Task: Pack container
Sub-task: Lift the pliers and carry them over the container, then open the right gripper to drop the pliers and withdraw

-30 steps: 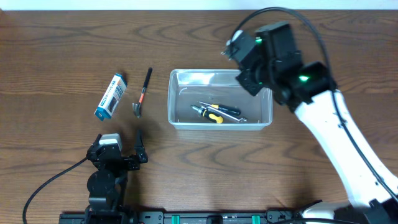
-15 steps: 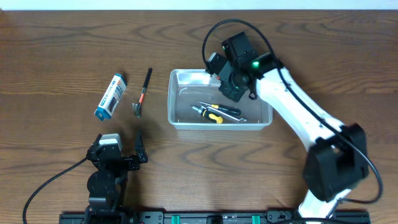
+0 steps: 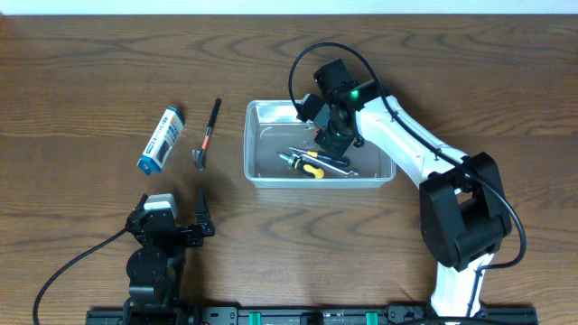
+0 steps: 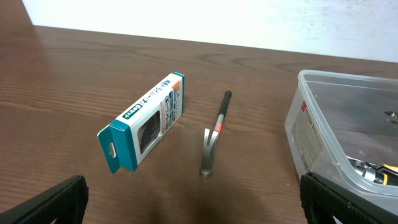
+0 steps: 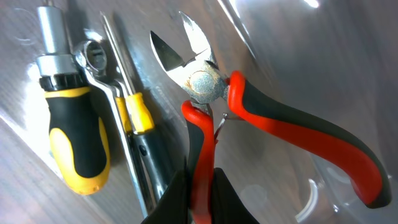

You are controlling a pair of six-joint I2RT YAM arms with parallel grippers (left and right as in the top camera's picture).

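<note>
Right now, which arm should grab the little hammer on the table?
Probably left. The left claw sits open near the hammer, while the right claw is down in the tub, shut on the red pliers.

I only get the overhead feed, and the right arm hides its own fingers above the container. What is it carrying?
Observer: Red-handled pliers. The right wrist view shows the right gripper shut on just one of the two handles.
Operator: Are they down among the other tools yet?
Observer: I cannot tell whether they touch. The pliers' cutting blades are parted, right beside a wrench and a yellow-handled screwdriver lying on the floor of the container.
</note>
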